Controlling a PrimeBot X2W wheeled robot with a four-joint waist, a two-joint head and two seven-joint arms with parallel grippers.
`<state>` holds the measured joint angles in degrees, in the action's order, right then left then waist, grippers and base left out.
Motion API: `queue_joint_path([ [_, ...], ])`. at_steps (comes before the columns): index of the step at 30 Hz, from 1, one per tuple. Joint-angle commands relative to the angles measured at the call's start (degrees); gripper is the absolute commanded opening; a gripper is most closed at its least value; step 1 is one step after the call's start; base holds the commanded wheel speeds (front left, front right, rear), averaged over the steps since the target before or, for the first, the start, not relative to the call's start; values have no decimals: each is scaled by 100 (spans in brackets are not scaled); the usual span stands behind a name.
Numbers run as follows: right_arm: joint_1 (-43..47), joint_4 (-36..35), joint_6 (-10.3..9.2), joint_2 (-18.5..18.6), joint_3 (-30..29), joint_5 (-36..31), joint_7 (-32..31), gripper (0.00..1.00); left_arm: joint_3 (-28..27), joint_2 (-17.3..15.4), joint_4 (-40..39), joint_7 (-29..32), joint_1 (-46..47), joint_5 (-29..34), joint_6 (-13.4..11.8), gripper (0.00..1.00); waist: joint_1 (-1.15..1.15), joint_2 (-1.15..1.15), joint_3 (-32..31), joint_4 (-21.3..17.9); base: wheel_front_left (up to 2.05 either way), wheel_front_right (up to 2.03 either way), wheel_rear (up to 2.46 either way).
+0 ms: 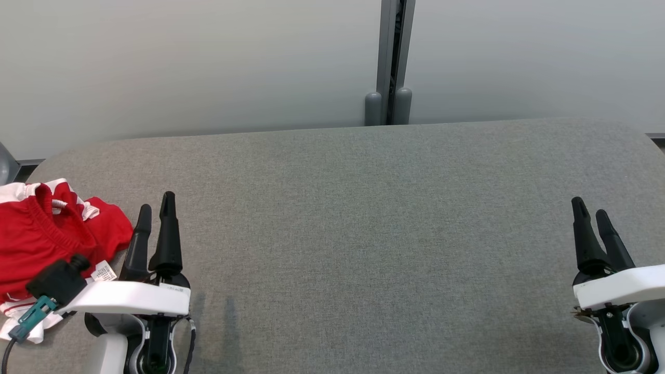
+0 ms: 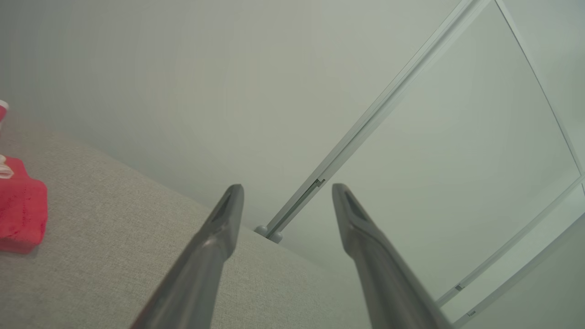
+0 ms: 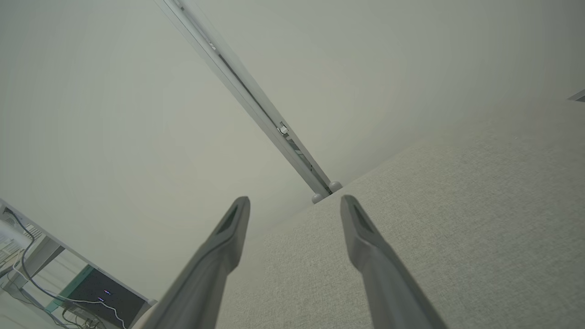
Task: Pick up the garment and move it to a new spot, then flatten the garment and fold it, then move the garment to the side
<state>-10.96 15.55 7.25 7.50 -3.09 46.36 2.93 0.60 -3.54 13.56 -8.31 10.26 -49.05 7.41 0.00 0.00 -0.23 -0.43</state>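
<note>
The garment (image 1: pixel 41 239), red with white stripes and a small white label, lies crumpled at the left edge of the grey table (image 1: pixel 363 234). Its red corner (image 2: pixel 20 212) also appears at the left of the left wrist view. My left gripper (image 1: pixel 156 205) hovers just to the right of the garment, open, with nothing between its fingers. My right gripper (image 1: pixel 589 208) stands open and empty at the table's far right. In each wrist view the two fingers are spread apart: the left gripper (image 2: pixel 287 192) and the right gripper (image 3: pixel 295 203).
A pale wall with a grey vertical post (image 1: pixel 389 62) runs behind the table. The table's rounded back edge lies close to the wall. A desk with cables and a dark device (image 3: pixel 98 297) shows at the lower left of the right wrist view.
</note>
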Motion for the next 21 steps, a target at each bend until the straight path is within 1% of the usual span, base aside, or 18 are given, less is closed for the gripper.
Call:
queue_joint_path([
  [1, -16, -42, 28, 96, 50, -257, 94, 100, 3, -64, -33, -57, 57, 279, 7, 100, 0, 0, -3, 2, 0, 0, 0],
  [4, -5, 3, 29, 116, 100, -499, 159, 100, 22, -69, 27, -90, 38, 524, 7, 100, 0, 0, -8, 2, 0, 0, 0],
  [10, 2, 77, 30, 137, 173, -831, 267, 100, 57, -65, 132, -147, 20, 778, 8, 100, 0, 0, -14, -4, 0, 0, 0],
  [21, 2, 308, 30, 173, 349, -1499, 480, 100, 143, -105, 486, -269, -9, 1452, 8, 100, 0, 0, -32, -12, 0, 0, 0],
])
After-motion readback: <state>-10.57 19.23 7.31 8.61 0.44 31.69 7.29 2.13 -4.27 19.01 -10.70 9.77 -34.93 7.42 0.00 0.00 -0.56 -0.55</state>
